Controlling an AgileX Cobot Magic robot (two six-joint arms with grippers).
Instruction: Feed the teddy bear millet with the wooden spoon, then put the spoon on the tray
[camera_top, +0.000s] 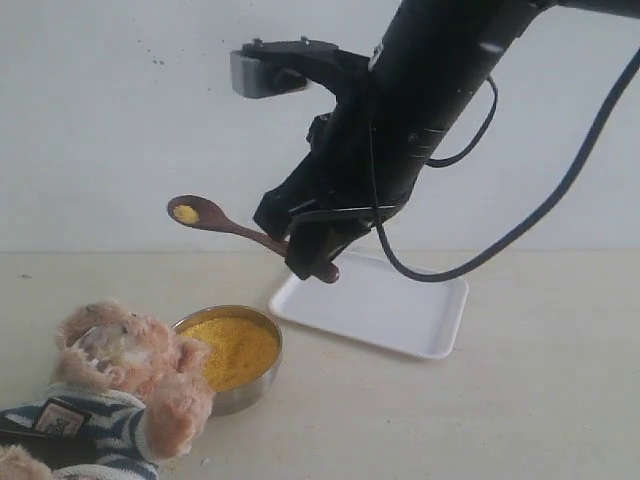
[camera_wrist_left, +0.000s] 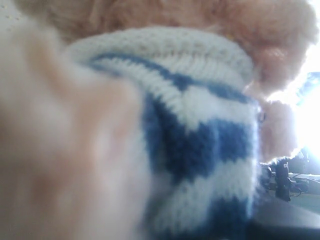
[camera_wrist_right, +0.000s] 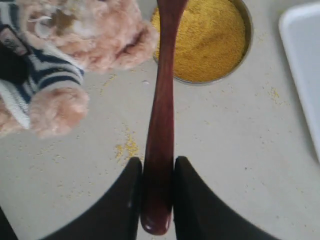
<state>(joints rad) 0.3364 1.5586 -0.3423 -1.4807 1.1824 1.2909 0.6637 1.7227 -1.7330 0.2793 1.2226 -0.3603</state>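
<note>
Exterior view: spoon (camera_top: 215, 218) in right tool (camera_top: 312, 262)

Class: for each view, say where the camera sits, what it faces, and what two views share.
Exterior: off the arms, facing the wall; right gripper holds the wooden spoon.
Left wrist: pressed against the striped shirt of the teddy bear; no gripper shows.
Right wrist: looks down past its fingers at the millet.
Shared: exterior and right wrist both show the tray.
</note>
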